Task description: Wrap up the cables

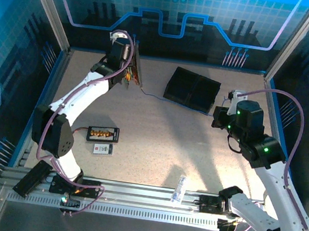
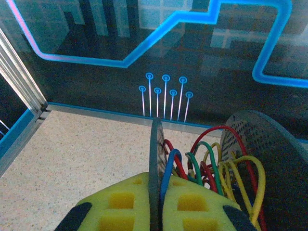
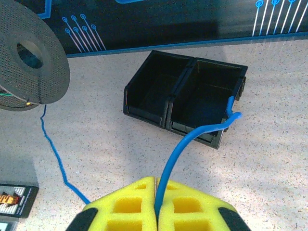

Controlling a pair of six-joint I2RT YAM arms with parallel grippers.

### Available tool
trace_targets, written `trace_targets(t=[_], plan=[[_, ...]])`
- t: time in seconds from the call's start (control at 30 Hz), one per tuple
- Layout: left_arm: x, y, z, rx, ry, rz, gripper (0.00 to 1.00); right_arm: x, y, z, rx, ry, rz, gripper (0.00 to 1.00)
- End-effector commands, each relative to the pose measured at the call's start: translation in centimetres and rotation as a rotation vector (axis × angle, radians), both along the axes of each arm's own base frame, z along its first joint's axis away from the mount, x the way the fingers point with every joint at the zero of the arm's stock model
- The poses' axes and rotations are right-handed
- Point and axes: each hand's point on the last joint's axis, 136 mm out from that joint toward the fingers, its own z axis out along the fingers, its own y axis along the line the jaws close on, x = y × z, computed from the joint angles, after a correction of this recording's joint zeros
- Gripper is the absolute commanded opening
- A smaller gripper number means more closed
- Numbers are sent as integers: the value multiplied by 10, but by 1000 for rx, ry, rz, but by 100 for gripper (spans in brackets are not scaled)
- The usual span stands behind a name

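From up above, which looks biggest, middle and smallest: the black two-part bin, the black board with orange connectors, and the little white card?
1. Black two-part bin: clearly the largest.
2. Black board with orange connectors: much smaller.
3. Little white card: smallest, lying near the board.

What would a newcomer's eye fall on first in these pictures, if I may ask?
The perforated spool full of red, green, yellow and blue cables stands out first, at the far left of the table, the left gripper with its yellow jaws shut on one flange. Then comes the single blue cable trailing from it to the right gripper, pinched near the black two-compartment bin.
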Motion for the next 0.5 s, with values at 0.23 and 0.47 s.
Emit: trace_targets(t=[0.23, 0.47], plan=[[4, -10, 38, 126, -9, -82, 0, -13, -4, 40, -13, -76, -8, 0], [3, -31, 35, 133, 3, -162, 0, -17, -4, 46, -6, -89, -1, 0]])
